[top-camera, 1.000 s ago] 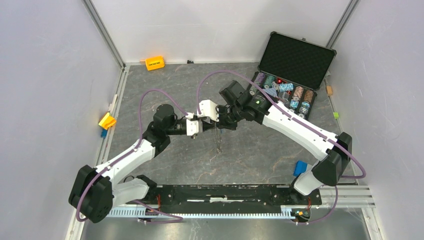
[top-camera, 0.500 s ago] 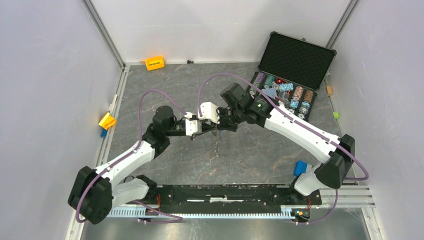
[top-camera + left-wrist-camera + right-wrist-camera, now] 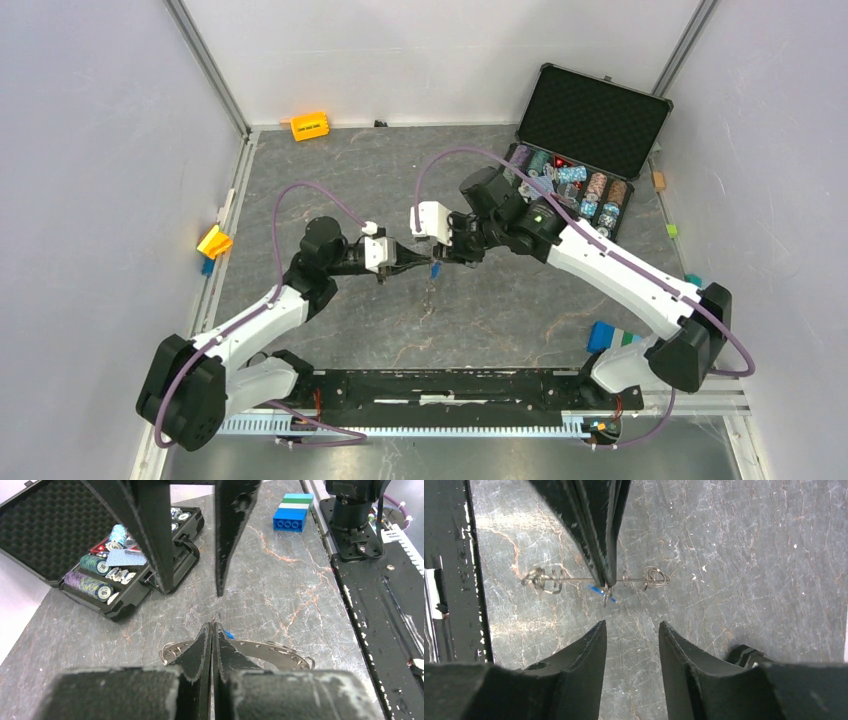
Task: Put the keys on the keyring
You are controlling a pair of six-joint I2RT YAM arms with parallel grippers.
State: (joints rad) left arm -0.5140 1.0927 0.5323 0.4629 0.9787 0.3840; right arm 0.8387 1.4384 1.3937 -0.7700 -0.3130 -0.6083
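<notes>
Pinches the keyring in the closed left end effector, clear of the desk, for threading. Faces it with the right end effector parted, empty.

Top cam: keyring can only be made out as a faint thin line under the left gripper. The keys are too small to be told apart, just a blue speck tbh. Left wrist cam: the middle of the hoop is hidden behind the pressed-together fingers, and the blue key head is mostly covered too. Right gripper fingers are cropped by the top edge, the poker case by the left & top edges. Right wrist cam: the ring is seen edge-on, so keys can't be counted, and the near finger bases are blurred.
</notes>
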